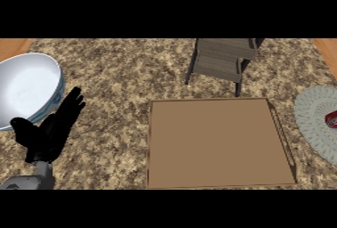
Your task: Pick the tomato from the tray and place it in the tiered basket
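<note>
Granite counter [118,80], bare brown tray [217,142], tiered basket [223,60], left robot hand [49,131] open

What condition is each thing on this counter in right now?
Tray: flat on the counter, nothing visible on it.
Tiered basket: upright behind the tray, shelves look bare.
Bowl: tilted at the left edge, nothing inside.
Plate: at the right edge, a red object on it.
Left hand: open, fingers straight, holding nothing.
Right hand: not in view.

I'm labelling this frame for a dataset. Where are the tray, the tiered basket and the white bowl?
tray [217,142]: head view, bare brown floor.
tiered basket [220,60]: head view, slatted upper shelf.
white bowl [26,87]: head view, inner wall.
</note>
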Controlling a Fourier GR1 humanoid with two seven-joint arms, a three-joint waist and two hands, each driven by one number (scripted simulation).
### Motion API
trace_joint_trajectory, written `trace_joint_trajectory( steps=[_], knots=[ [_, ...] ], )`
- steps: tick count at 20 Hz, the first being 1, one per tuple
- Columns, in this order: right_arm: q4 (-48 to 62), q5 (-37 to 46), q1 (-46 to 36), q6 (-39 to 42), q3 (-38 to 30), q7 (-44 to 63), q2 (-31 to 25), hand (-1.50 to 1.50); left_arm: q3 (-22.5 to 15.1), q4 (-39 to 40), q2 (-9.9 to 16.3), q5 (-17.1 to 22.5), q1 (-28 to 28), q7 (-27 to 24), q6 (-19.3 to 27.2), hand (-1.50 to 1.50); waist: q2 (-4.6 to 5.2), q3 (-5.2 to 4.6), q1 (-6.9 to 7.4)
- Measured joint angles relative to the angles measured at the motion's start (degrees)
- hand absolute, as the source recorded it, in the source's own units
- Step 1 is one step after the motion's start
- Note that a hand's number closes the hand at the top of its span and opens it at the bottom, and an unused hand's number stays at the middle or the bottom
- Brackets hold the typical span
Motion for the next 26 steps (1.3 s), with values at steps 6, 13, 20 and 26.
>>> trace_joint_trajectory(
  steps=[6,13,20,26],
  knots=[
    [2.96,3.89,-0.12,-3.61,1.81,-1.84,3.58,1.5,0.98,0.3,-0.2,0.03,-0.58,0.5,-0.49,0.0,0.03,0.02,-0.09],
    [8.1,9.2,-0.33,-10.17,2.91,-6.2,6.39,1.5,1.76,1.28,-0.44,-0.31,-1.67,0.73,-1.11,0.0,0.09,0.02,-0.08],
    [14.83,11.25,-2.48,-20.55,-0.05,-10.5,9.48,-1.5,1.5,0.42,-1.02,-0.72,-1.39,1.24,-1.42,0.0,0.24,0.04,0.43],
    [22.5,13.06,-5.45,-24.46,-1.04,-15.03,10.65,-1.5,2.14,-1.02,-0.59,-0.33,-0.29,1.57,-2.66,0.0,0.31,0.04,0.74]
  ],
)
